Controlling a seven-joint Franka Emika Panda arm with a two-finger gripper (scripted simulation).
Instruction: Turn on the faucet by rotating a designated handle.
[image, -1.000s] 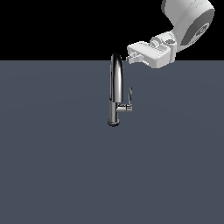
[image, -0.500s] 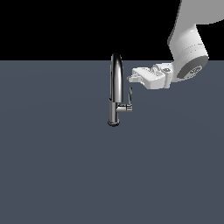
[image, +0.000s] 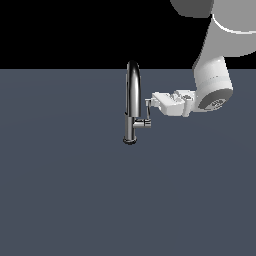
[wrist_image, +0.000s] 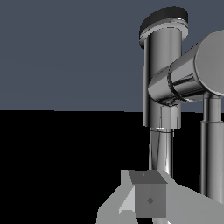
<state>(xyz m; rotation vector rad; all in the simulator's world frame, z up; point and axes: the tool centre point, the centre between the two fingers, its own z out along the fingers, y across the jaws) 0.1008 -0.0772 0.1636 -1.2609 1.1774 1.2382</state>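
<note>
Going from the exterior view's left to its right, we meet first only the bare grey floor, and then, near the middle, the faucet. It stands upright on its round base, and its tall arched spout rises above the line where the floor ends against the black background. From the lower body a short stub goes out toward the exterior view's right, and on this stub stands the handle, a thin lever which points up.

Just to the right of the lever we find the gripper. It lies horizontal and its tips are at the upper part of the handle; they seem to touch it or almost touch it, but at this size we cannot decide which. How wide the jaws stand we also cannot tell (in the wrist view only one grey finger is clear, with the faucet's body and stub close in front of it). Nothing shows as grasped. Further right the white arm goes up and out of the picture.

We judge that the step in hand is the approach to the lever, and the turning is not yet done. The next move calls for a firm contact on the lever's upper end, and then a push along an arc around the stub, so that the tips do not slip off the thin chrome.
</note>
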